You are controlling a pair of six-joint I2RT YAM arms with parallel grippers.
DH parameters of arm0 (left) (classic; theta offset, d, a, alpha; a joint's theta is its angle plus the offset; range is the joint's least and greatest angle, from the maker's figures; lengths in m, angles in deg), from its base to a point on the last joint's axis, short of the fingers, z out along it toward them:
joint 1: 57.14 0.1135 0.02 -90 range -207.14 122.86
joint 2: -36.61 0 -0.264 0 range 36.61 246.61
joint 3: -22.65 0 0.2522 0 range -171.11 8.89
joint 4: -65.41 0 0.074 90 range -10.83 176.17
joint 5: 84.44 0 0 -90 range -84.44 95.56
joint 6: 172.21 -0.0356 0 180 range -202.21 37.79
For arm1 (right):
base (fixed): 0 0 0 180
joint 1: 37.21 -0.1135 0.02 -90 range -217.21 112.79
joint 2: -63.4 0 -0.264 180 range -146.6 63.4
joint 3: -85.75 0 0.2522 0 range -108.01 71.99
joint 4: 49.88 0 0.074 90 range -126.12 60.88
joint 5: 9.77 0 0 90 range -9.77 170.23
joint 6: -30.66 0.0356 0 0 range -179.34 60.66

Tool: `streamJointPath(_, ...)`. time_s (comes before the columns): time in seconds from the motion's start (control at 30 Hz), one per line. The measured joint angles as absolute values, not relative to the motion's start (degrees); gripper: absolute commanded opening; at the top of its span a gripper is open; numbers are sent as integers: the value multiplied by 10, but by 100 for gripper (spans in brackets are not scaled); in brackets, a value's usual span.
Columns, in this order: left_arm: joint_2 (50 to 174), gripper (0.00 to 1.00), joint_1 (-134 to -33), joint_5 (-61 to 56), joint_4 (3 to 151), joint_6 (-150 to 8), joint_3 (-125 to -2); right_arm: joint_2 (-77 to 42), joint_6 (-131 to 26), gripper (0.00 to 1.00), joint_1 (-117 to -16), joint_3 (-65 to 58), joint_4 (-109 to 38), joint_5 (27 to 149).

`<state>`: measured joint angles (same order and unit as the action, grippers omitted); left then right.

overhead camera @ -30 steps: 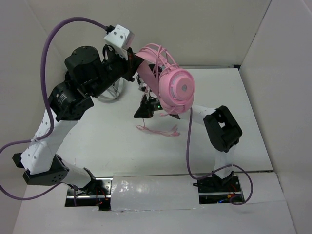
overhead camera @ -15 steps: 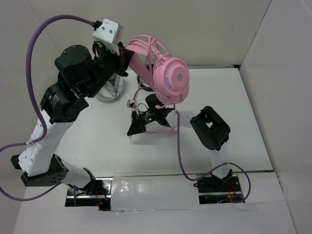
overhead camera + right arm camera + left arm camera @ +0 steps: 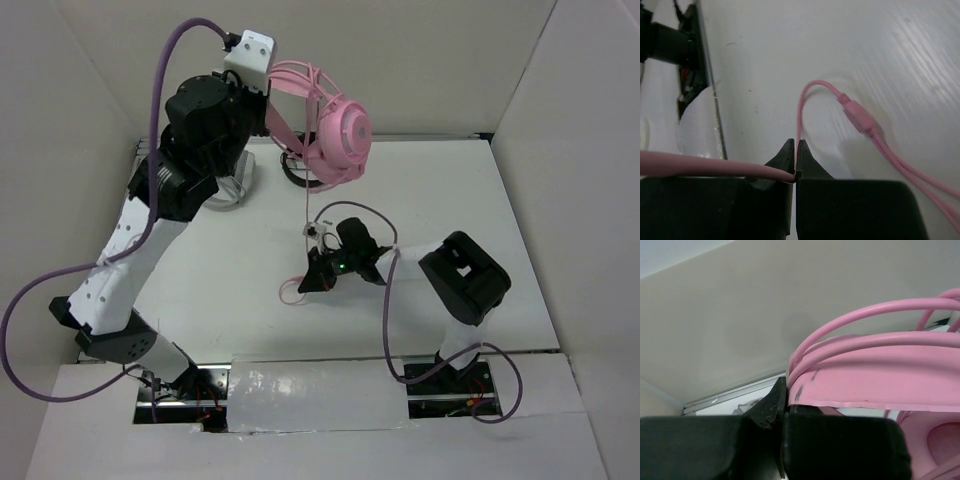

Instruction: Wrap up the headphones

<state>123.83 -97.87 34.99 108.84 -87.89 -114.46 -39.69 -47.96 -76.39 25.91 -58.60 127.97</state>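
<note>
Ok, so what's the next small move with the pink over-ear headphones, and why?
Probably carry the right gripper, pinching the thin pink cable low near the table, up around the headband for another loop; the left gripper holds the pink headphones aloft, several turns already on.

A robotics lab cell: white table (image 3: 520,210) boxed in by plain white walls (image 3: 420,60).

Pink everywhere on the headphones (image 3: 338,140): cups, band and the thin cable (image 3: 799,115), all plain pink. Dark scuffs on the band right at the left gripper (image 3: 783,402), which is matte black. Right gripper (image 3: 796,150) black too, white table (image 3: 890,50) beyond its tips, tiny green light (image 3: 343,267) behind it. Purple lead (image 3: 157,100), white-and-black arms (image 3: 120,255).
</note>
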Motion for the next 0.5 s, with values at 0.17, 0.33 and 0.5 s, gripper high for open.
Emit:
streamJointPath(0.17, 1298, 0, -931, 359, 1091, -860, -1172, -329, -461, 0, -747, 322, -560, 1186)
streamJointPath(0.33, 1375, 0, -893, 377, 1092, -832, -1220, -242, -455, 0, -748, 358, -516, 1123)
streamJointPath(0.5, 1445, 0, -880, 440, 1039, -874, -1238, -154, -461, 0, -761, 365, -442, 1076)
